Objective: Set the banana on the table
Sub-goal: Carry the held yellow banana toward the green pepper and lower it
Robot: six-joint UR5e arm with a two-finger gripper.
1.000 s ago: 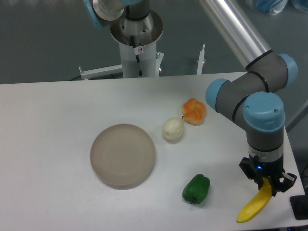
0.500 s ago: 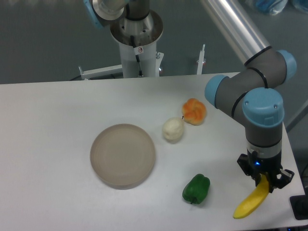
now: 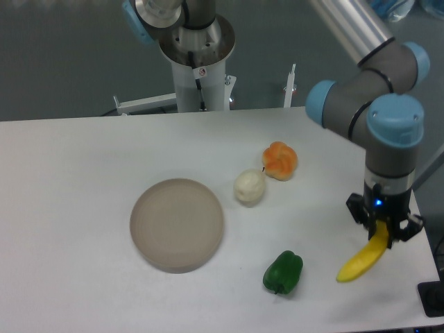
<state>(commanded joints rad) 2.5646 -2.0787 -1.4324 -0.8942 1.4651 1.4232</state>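
Two-finger black gripper (image 3: 382, 234) is clamped on the upper end of the slim, curved bright yellow plastic-looking banana (image 3: 364, 257); the fruit hangs down and to the left from between the fingers, its free tip well above the flat white matte tabletop (image 3: 83, 187).

Change over the last second: the wrist has shifted slightly toward the back of the table, and the banana went with it, tip now higher in view than before. I read this as the fruit still being carried, not released.

Left of the fingers: glossy green pepper (image 3: 283, 272). Farther left, beyond it: round grey-beige plate (image 3: 177, 223), pale cream round fruit (image 3: 249, 187), round orange fruit (image 3: 279, 160).

Placement not done; I judge lowering and opening remain
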